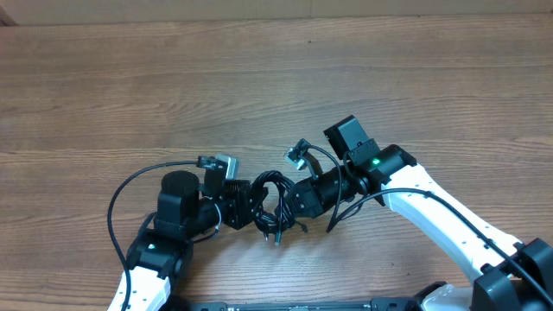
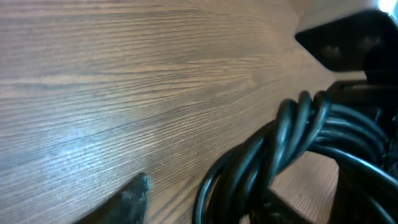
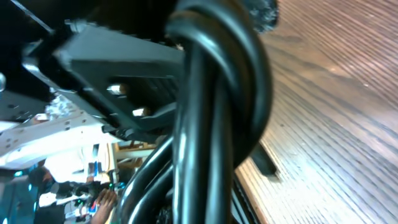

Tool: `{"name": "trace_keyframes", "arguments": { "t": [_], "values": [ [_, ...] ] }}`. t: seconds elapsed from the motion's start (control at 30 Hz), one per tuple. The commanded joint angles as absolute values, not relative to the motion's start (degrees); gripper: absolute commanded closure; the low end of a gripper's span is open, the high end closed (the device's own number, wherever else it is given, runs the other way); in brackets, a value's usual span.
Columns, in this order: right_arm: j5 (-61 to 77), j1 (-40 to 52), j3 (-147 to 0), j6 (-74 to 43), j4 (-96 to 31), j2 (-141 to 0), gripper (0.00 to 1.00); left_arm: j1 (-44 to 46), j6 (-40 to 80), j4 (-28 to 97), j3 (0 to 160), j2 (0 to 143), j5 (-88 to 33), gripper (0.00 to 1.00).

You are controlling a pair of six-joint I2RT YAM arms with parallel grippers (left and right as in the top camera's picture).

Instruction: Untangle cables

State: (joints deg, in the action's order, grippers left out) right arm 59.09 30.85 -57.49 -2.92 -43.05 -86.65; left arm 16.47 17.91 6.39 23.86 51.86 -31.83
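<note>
our right claw (image 1: 292, 202) clamped on the cables (image 1: 275, 185), bunched between it and our parted left claw (image 1: 252, 207): with one grip only, we risk dragging them tighter.

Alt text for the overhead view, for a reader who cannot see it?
A small tangle of thin black cables is held above a brown wood-grain table. The left gripper and right gripper of two white-and-black robot arms sit close on either side of it.
</note>
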Motion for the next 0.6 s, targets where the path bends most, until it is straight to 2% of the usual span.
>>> {"name": "trace_keyframes", "arguments": {
  "t": [0.0,0.2,0.47,0.5,0.57],
  "values": [
    [65.0,31.1,-57.4,-0.5,-43.3,-86.4,0.95,16.1,11.1,6.4,24.6,51.7,-31.6,0.68],
    [68.1,31.1,-57.4,1.7,-46.5,-86.4,0.94,16.1,10.1,6.3,24.6,51.7,-31.5,0.96],
    [62.5,31.1,-57.4,1.6,-43.5,-86.4,0.88,16.1,14.8,6.3,24.6,51.7,-27.6,0.96],
    [59.6,31.1,-57.4,1.5,-42.9,-86.4,0.83,16.1,17.3,6.9,24.6,51.7,-24.6,0.96],
    [55.6,31.1,-57.4,1.3,-42.2,-86.4,0.64,16.1,21.3,8.2,24.6,51.7,-20.4,0.96]
  ]
}}
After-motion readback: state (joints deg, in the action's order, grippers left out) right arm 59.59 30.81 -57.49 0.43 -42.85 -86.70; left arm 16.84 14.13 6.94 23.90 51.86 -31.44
